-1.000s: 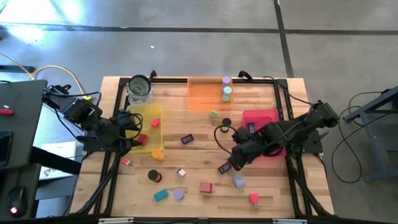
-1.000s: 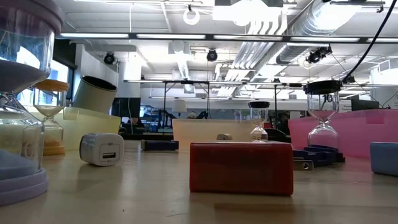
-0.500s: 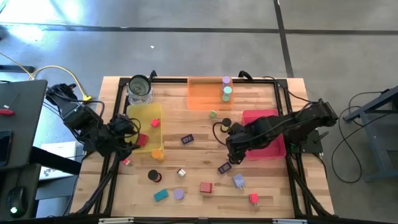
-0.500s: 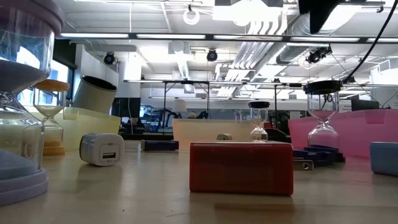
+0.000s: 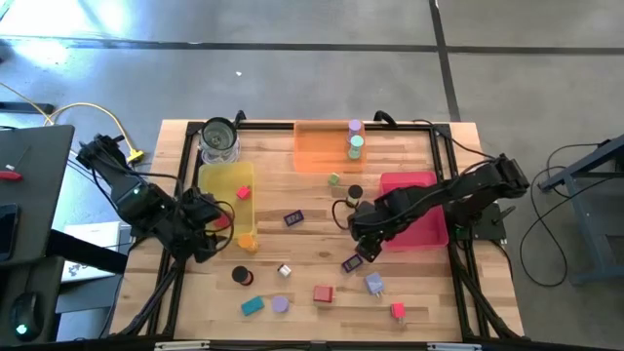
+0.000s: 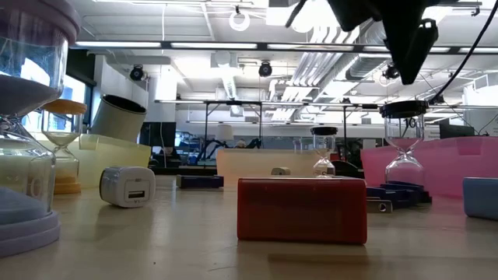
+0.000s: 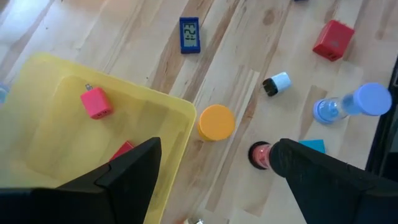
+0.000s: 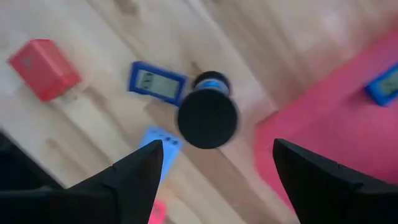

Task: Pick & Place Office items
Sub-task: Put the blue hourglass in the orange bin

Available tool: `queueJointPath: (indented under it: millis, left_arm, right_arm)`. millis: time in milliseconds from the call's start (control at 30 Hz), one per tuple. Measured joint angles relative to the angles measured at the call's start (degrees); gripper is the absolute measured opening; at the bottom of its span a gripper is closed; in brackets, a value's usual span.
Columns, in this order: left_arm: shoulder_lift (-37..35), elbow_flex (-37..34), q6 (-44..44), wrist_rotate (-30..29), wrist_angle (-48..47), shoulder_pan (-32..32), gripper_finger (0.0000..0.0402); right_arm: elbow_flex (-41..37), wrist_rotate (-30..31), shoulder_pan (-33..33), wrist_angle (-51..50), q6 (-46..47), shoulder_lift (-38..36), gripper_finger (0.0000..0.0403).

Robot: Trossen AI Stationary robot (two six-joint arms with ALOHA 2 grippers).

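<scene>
You are looking at small office items lying scattered on the wood: a red block [image 5: 323, 292], a teal block [image 5: 253, 306] and a dark-blue block [image 5: 293, 218]. Black-capped [image 5: 240, 276] and orange-capped [image 5: 248, 242] cylinders are standing upright; purple [image 5: 354, 127] and green [image 5: 356, 142] ones are standing in the orange bin.

Ahead of the left gripper [image 7: 217, 163], between its jaws, a cylinder [image 7: 216, 122] stands just beside the corner of a tray [image 7: 50, 134] holding two blocks [image 7: 96, 102], while between the jaws of the right gripper [image 8: 217, 163] an hourglass [image 8: 207, 118] stands beside a small clock [image 8: 157, 82], near a second tray [image 8: 329, 134].
</scene>
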Motion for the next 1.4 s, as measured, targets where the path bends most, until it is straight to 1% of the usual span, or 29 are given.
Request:
queueJointPath:
  millis: [67,233,467,633,1033,1400]
  left_arm:
    - [0.5,0.0,0.0,0.0,0.0,0.0,0.0317]
    - [0.9,0.0,0.0,0.0,0.0,0.0,0.0317]
    - [0.9,0.0,-0.1,0.0,0.0,0.0,0.0317]
    - [0.9,0.0,0.0,-0.4,0.0,0.0,0.0317]
    - [0.9,0.0,0.0,-1.3,0.0,0.0,0.0317]
    - [0.9,0.0,0.9,-1.3,0.0,0.0,0.0317]
  right_arm:
    - [-1.0,-0.3,-0.4,0.7,0.0,0.0,0.0293]
    - [-4.2,1.2,-0.9,4.4,-0.4,0.0,0.0293]
    - [-6.3,-0.4,-1.0,6.7,-1.6,0.0,0.0293]
    - [-6.3,-0.4,-1.0,9.2,-1.7,0.0,0.0293]
    - [-6.3,-0.4,-1.0,9.0,-1.4,0.0,0.0293]
    - [-6.3,-1.2,-0.5,9.0,-1.8,4.0,0.0293]
